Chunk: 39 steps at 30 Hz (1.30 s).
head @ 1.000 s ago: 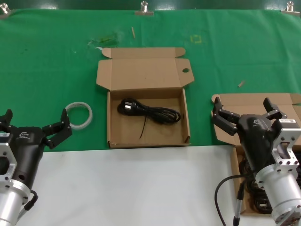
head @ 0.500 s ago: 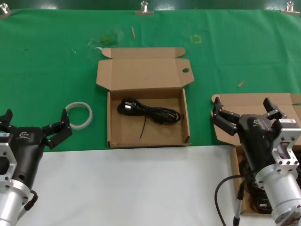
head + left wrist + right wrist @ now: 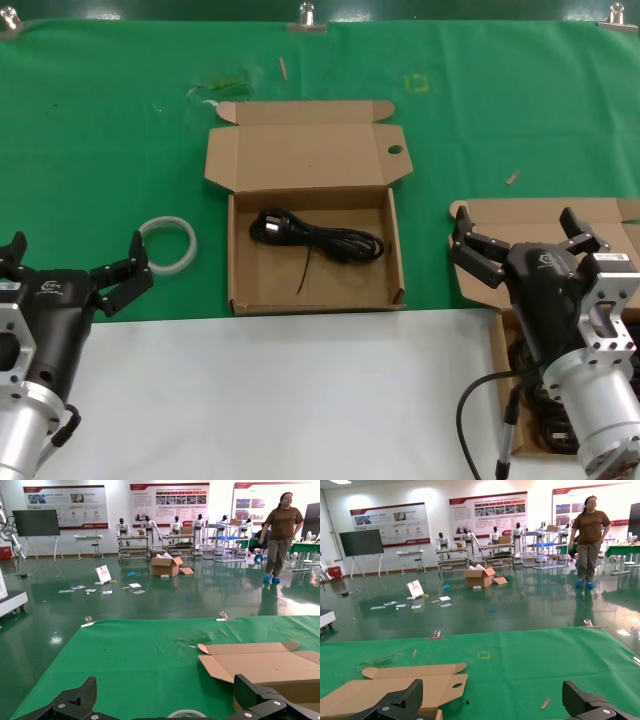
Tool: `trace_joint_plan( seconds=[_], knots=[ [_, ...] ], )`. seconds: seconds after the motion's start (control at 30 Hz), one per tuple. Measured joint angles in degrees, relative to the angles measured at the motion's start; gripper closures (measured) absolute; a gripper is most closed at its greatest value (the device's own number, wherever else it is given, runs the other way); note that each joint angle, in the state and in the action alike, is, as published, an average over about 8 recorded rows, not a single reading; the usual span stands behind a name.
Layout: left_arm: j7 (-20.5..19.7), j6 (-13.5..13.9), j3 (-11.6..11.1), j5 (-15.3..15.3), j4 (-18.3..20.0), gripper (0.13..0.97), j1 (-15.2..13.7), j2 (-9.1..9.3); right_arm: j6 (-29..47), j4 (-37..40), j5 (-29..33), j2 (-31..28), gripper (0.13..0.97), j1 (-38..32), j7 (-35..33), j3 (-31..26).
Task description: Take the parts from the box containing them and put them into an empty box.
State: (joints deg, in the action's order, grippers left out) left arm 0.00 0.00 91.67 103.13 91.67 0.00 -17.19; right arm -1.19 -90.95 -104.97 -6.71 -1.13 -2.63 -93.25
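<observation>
While right hand [image 3: 522, 238] hovers spread open above the source box [image 3: 520, 330] at the table's right edge, left hand [image 3: 72, 268] waits open beside the white ring [image 3: 168, 243]. One cable [image 3: 318, 238] lies in the holed box [image 3: 312, 250]. Advice: descend squarely onto a bundle's [image 3: 528, 400] thick coil, avoiding loose ends.

A large exhibition or demonstration hall for robots is shown. White humanoid robots [image 3: 148, 527] are lined up on stands along the far wall beneath printed display posters [image 3: 169, 502], apparently informational. A glossy dark-green floor [image 3: 150, 600], metal shelving racks [image 3: 547, 545] and a black screen on a stand [image 3: 361, 542] are seen.
</observation>
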Motion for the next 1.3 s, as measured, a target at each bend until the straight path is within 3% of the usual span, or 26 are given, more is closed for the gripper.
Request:
trace_joint_plan(
  seconds=[1.3],
  knots=[
    [0.00,0.00,0.00,0.00,0.00,0.132,0.00,0.00,0.00,0.00,0.00,0.00,0.129,0.00,0.00,0.00]
  ],
)
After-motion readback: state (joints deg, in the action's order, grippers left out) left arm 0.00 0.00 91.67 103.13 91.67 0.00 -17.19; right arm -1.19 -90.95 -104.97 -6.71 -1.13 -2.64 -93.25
